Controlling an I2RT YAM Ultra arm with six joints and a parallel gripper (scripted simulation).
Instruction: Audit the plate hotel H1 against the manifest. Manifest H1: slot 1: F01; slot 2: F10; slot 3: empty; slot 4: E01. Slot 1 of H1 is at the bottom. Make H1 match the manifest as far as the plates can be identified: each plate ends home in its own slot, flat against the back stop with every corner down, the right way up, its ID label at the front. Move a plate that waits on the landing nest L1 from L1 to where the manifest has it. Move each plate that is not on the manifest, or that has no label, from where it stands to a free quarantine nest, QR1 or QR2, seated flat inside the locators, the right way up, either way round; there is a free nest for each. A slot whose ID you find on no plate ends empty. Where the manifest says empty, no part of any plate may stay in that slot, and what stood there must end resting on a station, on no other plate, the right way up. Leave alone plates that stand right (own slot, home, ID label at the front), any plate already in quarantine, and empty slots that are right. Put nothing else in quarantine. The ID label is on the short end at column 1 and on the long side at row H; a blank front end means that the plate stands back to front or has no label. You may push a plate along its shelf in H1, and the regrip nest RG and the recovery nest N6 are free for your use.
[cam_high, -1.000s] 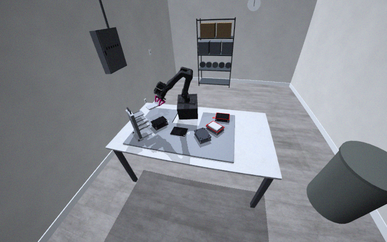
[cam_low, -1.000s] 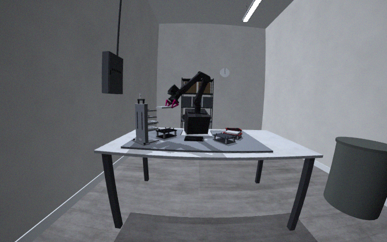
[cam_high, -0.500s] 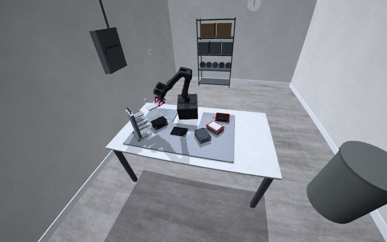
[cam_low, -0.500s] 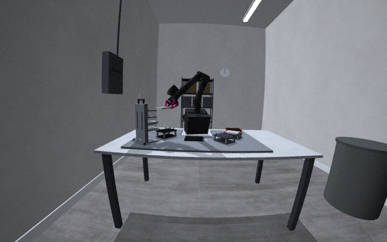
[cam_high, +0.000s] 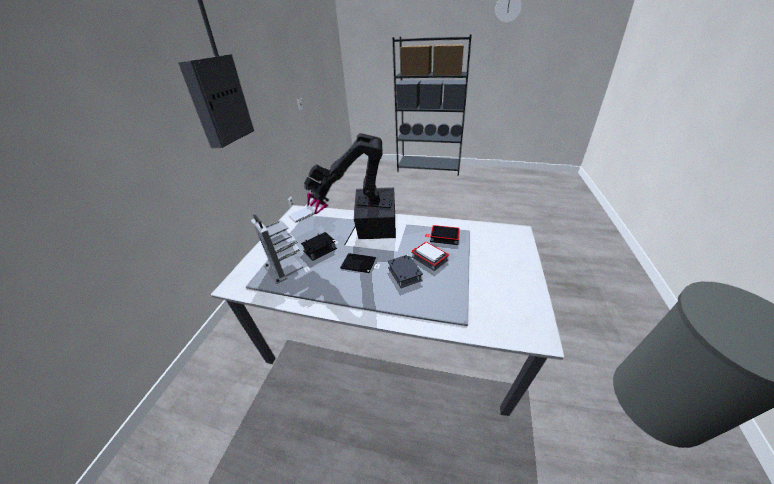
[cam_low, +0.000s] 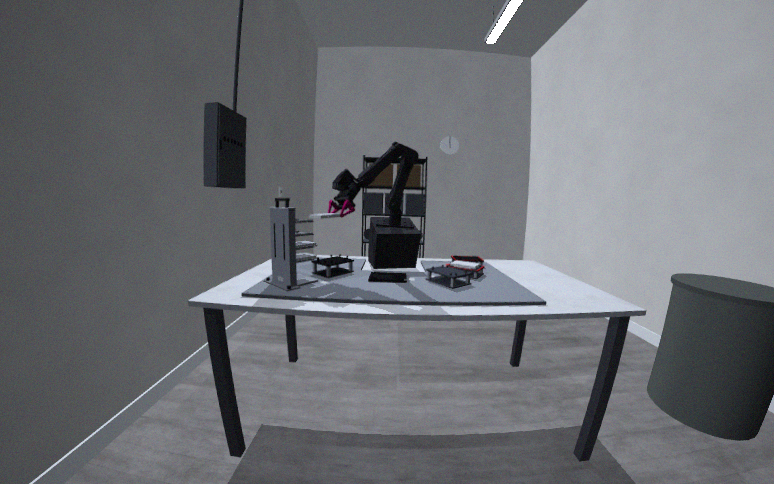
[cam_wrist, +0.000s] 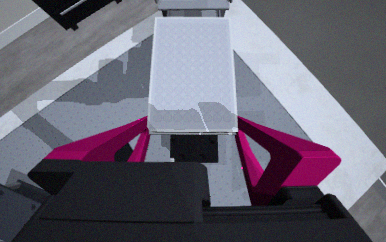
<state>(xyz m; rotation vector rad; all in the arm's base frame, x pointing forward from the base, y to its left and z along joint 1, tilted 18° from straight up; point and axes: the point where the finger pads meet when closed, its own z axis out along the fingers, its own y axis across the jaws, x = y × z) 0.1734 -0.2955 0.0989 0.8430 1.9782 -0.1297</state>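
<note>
Hand (cam_wrist: 193, 131) holding white plate (cam_wrist: 193, 70) by short end, level, high over worktop's (cam_high: 502, 319) back left corner, just beside hotel's (cam_low: 283, 239) top.

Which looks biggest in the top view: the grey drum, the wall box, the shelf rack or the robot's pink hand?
Largest to smallest, as they look:
1. Drum, though it is nearest the camera, which inflates it.
2. Shelf rack.
3. Wall box.
4. Hand, gripping a white plate.
</note>
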